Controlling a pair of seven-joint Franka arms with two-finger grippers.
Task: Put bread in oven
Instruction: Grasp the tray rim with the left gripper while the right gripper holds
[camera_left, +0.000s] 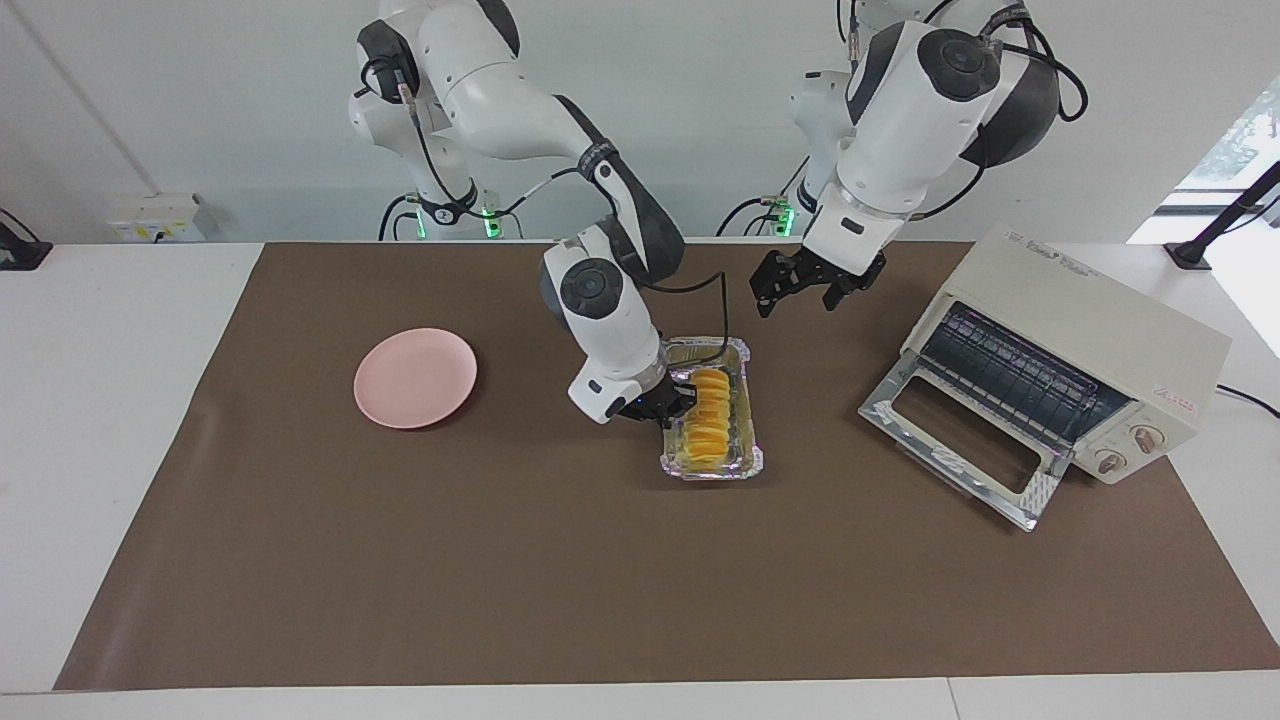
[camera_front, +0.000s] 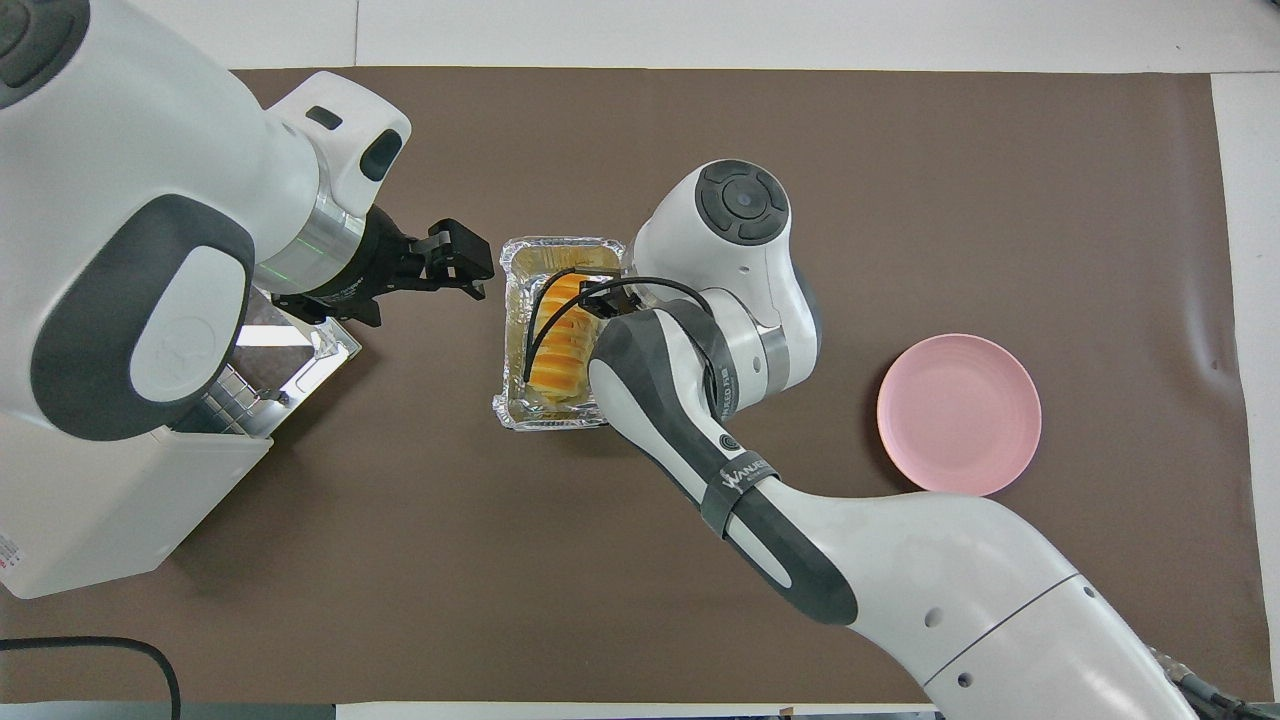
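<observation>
The oven stands at the left arm's end of the table, door dropped open. Mid-table, the foil tray carrying the bread is pinched at its rim by the right gripper, seemingly mid-transfer. The left gripper hangs spread wide over the mat between tray and oven; next, I judge, it must take the tray.

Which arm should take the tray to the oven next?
Probably left. The left gripper is open, hanging between the tray and the oven, whose door is down. The right gripper is shut on the tray's rim, bread inside, reaching well across from its base.
</observation>
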